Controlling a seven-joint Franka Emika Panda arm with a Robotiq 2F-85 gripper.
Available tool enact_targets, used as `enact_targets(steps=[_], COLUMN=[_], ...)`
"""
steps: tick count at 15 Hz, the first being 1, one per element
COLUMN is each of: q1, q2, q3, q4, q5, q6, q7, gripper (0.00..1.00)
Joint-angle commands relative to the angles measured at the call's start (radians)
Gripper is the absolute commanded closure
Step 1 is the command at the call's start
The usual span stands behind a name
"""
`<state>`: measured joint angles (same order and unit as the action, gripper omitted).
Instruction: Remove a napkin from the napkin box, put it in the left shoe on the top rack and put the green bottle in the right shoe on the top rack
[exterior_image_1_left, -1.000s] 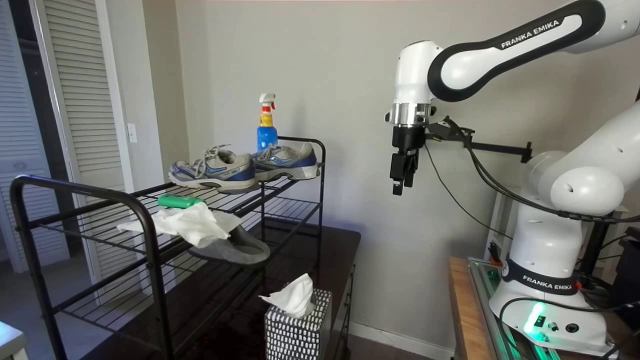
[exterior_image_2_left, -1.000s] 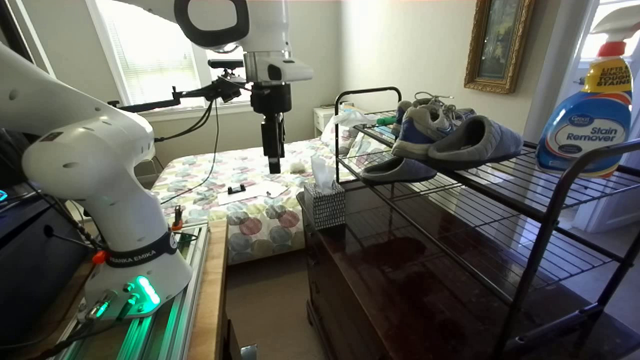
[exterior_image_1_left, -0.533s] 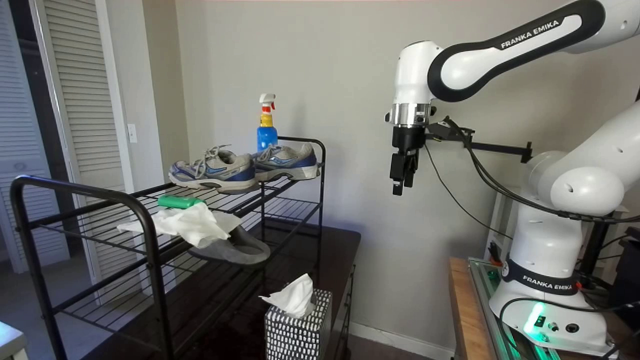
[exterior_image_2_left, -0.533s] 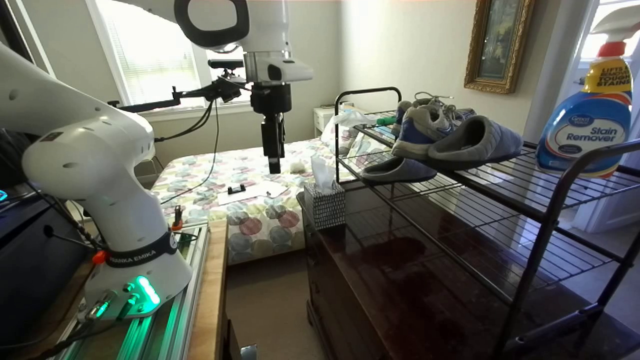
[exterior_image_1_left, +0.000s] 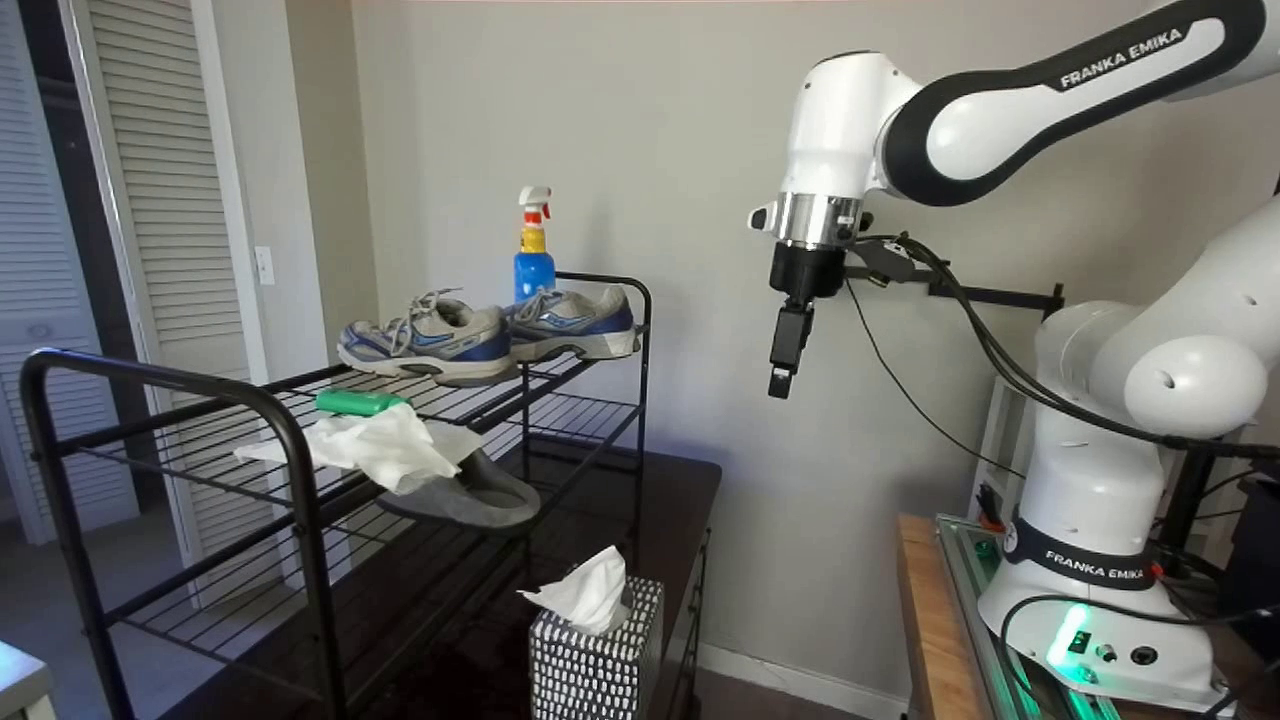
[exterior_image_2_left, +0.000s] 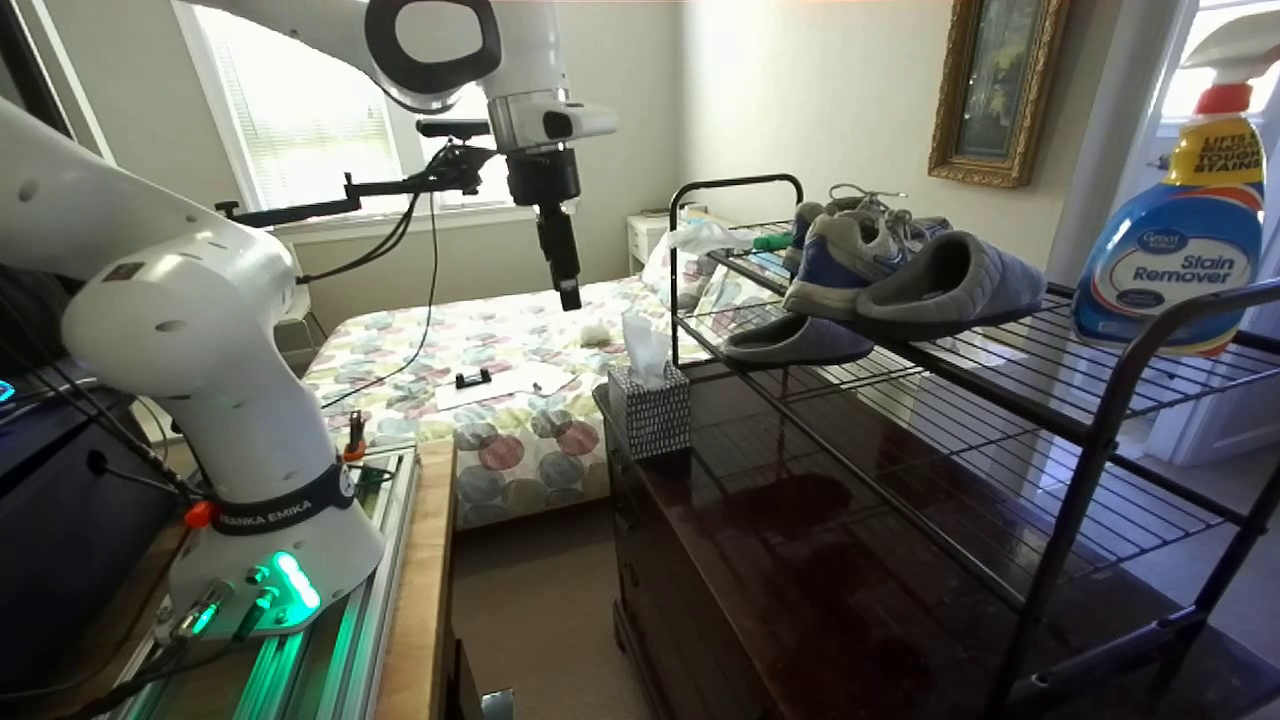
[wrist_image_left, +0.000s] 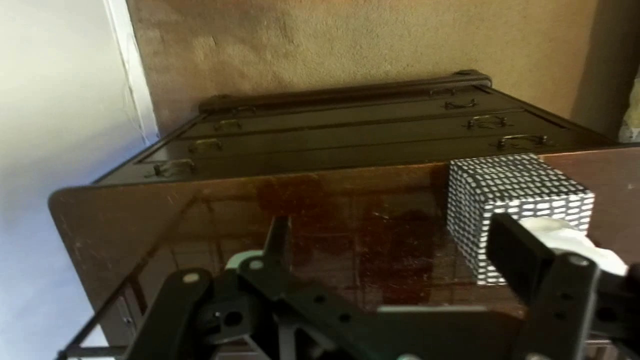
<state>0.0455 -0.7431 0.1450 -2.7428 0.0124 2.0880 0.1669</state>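
My gripper (exterior_image_1_left: 780, 388) hangs in the air between the robot base and the rack. In the wrist view my gripper (wrist_image_left: 392, 235) has its fingers wide apart with nothing between them. The patterned napkin box (exterior_image_2_left: 652, 410) stands below it on the dresser, a white napkin (exterior_image_2_left: 648, 350) sticking out of its top. The box (wrist_image_left: 520, 185) is at the wrist view's right, behind a finger. On the top rack (exterior_image_2_left: 1000, 395) stand two grey-blue sneakers: seen from the robot, the left shoe (exterior_image_1_left: 425, 340) and right shoe (exterior_image_1_left: 575, 325). The green bottle (exterior_image_1_left: 358, 402) lies sideways there.
A crumpled white sheet (exterior_image_1_left: 390, 445) lies by the green bottle. A grey slipper (exterior_image_2_left: 955, 280) and a blue spray bottle (exterior_image_2_left: 1165, 240) are on the top rack. Another slipper (exterior_image_2_left: 800, 340) is on the lower tier. The rack stands on a dark dresser (exterior_image_2_left: 760, 600).
My gripper has tilted and turned, its fingertips swinging toward the rack and rising slightly in an exterior view. The box, napkin, shoes and bottle have not moved.
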Motion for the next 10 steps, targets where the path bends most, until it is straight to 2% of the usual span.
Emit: enact_targets(steps=[1, 5, 10], q1=[0.095, 0.152, 0.170], q2=[0.035, 0.142, 0.288], q3=[0.055, 0.107, 0.148], q4=[0.023, 0.075, 0.174], q5=[0.032, 0.018, -0.005], q6=[0.083, 0.188, 0.224], q7=[0.002, -0.007, -0.001], gripper=[0.00, 0.00, 0.00])
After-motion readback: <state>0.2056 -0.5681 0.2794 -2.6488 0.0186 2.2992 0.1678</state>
